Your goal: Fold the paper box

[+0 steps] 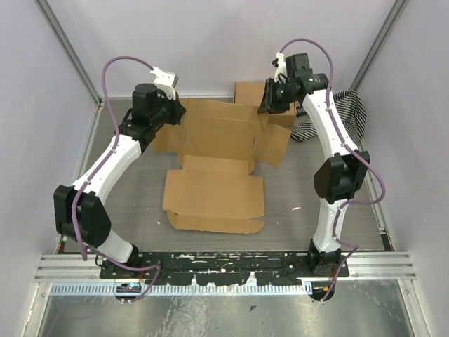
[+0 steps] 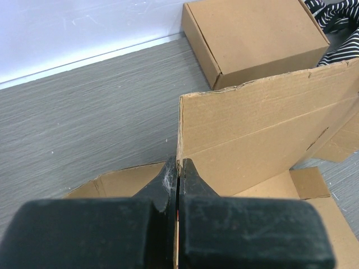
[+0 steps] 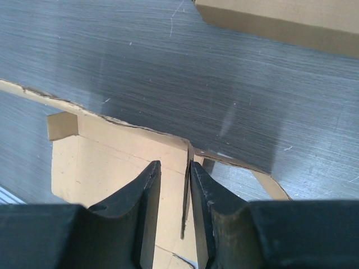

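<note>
The paper box [image 1: 217, 196] lies unfolded at the table's middle as plain brown die-cut cardboard, with its far panel raised upright. My left gripper [image 1: 172, 112] is at that panel's left end. In the left wrist view the left gripper [image 2: 178, 163] is shut on the panel's vertical edge [image 2: 263, 134]. My right gripper [image 1: 270, 105] is at the panel's right end. In the right wrist view the right gripper [image 3: 175, 165] is open a little and straddles a thin upright cardboard edge [image 3: 187, 185], which touches the right finger, above the box's sheet [image 3: 112, 162].
A ready-made closed brown box [image 1: 252, 91] stands behind the panel by the back wall; it also shows in the left wrist view [image 2: 252, 33] and the right wrist view [image 3: 291, 22]. A striped cloth [image 1: 344, 112] lies at the back right. White walls enclose the grey table [image 1: 126, 210].
</note>
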Controlling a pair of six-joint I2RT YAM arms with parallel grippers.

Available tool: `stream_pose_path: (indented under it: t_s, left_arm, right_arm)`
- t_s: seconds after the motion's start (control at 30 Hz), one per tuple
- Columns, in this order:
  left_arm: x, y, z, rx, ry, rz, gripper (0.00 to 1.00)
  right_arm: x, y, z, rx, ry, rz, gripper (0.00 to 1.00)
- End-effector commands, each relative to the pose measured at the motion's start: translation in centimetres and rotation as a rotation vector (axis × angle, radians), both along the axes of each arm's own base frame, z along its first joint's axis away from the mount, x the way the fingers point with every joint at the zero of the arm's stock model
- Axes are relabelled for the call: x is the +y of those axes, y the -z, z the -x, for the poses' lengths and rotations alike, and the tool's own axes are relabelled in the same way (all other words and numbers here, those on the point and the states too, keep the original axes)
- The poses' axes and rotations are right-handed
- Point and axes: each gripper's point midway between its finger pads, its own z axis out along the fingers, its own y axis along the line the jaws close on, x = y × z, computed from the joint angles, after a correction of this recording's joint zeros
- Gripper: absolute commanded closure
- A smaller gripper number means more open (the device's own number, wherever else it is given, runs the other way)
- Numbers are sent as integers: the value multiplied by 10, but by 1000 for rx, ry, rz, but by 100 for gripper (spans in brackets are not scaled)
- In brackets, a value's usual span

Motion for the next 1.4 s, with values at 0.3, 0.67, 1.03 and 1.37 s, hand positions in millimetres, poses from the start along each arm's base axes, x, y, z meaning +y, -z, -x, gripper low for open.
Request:
stream_pose_path:
  t_s: [0.3, 0.67, 1.03, 1.37]
  left_arm:
    - [-2, -30, 3, -73, 4, 19, 100]
    - [13, -53, 7, -26, -88, 25, 50]
    - [32, -61, 6, 107, -197, -5, 50]
    - [33, -18, 21, 295, -184, -76, 69]
  right_arm:
    - [0, -3, 10, 19, -5, 3, 89]
    - [5, -35, 2, -196, 65, 37, 99]
    - [10, -92, -9, -624, 232, 110, 98]
    - [1, -60, 5, -700, 394, 56, 98]
